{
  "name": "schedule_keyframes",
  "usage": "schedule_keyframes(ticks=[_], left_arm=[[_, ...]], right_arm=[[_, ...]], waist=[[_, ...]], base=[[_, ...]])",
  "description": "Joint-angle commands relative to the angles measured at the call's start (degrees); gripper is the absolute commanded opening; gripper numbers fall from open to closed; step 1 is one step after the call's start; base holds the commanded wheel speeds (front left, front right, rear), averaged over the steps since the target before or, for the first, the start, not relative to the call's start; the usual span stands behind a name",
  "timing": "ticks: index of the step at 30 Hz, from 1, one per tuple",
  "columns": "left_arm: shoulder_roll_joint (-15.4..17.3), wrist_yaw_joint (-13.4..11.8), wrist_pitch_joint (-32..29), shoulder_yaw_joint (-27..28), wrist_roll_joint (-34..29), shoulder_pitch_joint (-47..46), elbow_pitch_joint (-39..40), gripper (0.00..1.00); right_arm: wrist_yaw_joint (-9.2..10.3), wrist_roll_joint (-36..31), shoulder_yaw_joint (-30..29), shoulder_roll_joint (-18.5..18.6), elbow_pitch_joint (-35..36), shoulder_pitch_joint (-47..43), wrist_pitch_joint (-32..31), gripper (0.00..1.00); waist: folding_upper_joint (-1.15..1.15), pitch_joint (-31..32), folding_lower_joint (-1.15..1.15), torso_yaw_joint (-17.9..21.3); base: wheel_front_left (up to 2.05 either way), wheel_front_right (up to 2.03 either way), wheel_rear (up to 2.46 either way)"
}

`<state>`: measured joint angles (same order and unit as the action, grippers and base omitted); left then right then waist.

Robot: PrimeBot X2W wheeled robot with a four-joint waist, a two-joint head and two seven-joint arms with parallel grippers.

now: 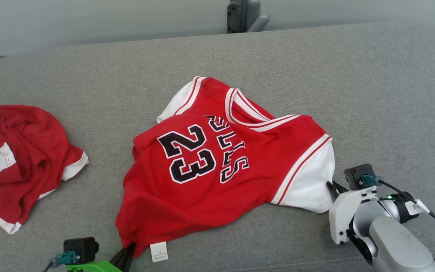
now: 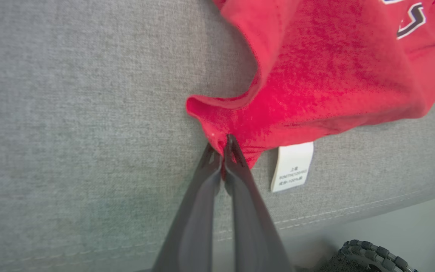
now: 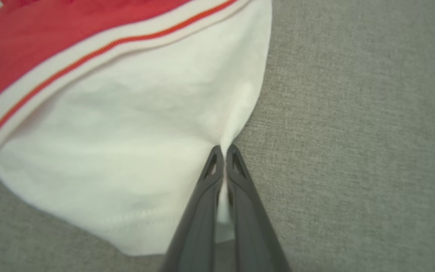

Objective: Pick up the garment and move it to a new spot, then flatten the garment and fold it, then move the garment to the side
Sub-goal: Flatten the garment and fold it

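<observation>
Now, left fingers [image 2: 240, 181]: closed tight on the red hem corner of the jersey [image 1: 210, 177].
Right fingers [image 3: 247, 196]: closed on its white sleeve edge.
Jersey: crumpled, in the middle of the grey surface [image 1: 372, 94].
Far left: second red garment [image 1: 21, 151], well apart.

Head view: high, facing forward and down over the whole grey cushion [image 1: 353, 94]. Left wrist view: close along its jaws at the jersey [image 2: 334, 75] hem. Right wrist view: closer, on its white sleeve [image 3: 127, 151]. All 3 share the jersey.
</observation>
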<state>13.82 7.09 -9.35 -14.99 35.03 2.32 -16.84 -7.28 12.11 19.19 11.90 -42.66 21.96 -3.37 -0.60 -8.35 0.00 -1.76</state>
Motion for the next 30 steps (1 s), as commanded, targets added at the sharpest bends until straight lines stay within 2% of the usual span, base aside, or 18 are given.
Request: schedule_keyframes(ticks=[1, 4, 7, 13, 14, 18, 23, 26, 30], left_arm=[[0.7, 0.3, 0.1, -0.2, 0.5, 0.5, 0.7, 0.00], [0.4, 0.4, 0.3, 0.4, 3.3, 1.2, 3.7, 0.00], [0.9, 0.4, 0.4, 1.7, 6.2, 1.7, 9.5, 0.00], [3.6, -0.6, -1.7, 5.6, 9.5, 0.3, 25.4, 0.00], [4.5, -1.1, -3.0, 7.0, 10.8, -1.1, 31.2, 0.00], [6.6, -2.2, -5.5, 10.3, 13.3, -4.9, 41.0, 0.00], [8.7, -4.2, -9.1, 13.9, 16.9, -11.2, 48.9, 0.00], [9.9, -5.3, -12.0, 14.8, 18.9, -16.3, 51.1, 0.00], [11.6, -6.3, -15.0, 14.5, 18.7, -22.7, 50.6, 0.00]], right_arm=[[-0.37, 2.4, 1.1, -0.1, -1.0, -1.9, -0.2, 0.00], [-0.36, 7.4, 1.2, 0.7, 2.3, -1.9, 1.1, 0.00], [-0.22, 15.1, 0.0, 2.0, 9.1, -2.2, 1.3, 0.00], [-0.21, 27.5, -5.1, 7.3, 28.9, -3.3, -1.2, 0.00], [-0.21, 29.9, -8.4, 8.5, 35.7, -3.3, -2.1, 0.00], [-0.22, 33.2, -14.6, 9.2, 47.5, -2.8, -4.5, 0.00], [-0.22, 35.8, -22.6, 7.9, 59.0, 0.0, -8.3, 0.00], [-0.22, 36.7, -26.4, 6.8, 63.3, 3.6, -11.0, 0.00], [-0.22, 35.0, -29.2, 6.7, 64.4, 8.3, -13.9, 0.00]], waist=[[0.60, 0.6, 0.00, -0.1], [0.60, 1.4, 0.00, -0.2], [0.60, 2.0, 0.00, 0.0], [0.60, 1.4, 0.00, 1.1], [0.60, 0.9, 0.00, 1.5], [0.60, 0.0, 0.00, 2.4], [0.60, -1.3, 0.00, 3.4], [0.60, -3.0, 0.00, 3.9], [0.60, -5.1, 0.00, 4.1]], base=[[0.00, 0.00, 0.00], [0.00, 0.00, 0.00], [0.00, 0.00, 0.00], [0.00, 0.00, 0.00], [0.00, 0.00, 0.00], [0.00, 0.00, 0.00], [0.00, 0.00, 0.00], [0.00, 0.00, 0.00], [0.00, 0.00, 0.00]])
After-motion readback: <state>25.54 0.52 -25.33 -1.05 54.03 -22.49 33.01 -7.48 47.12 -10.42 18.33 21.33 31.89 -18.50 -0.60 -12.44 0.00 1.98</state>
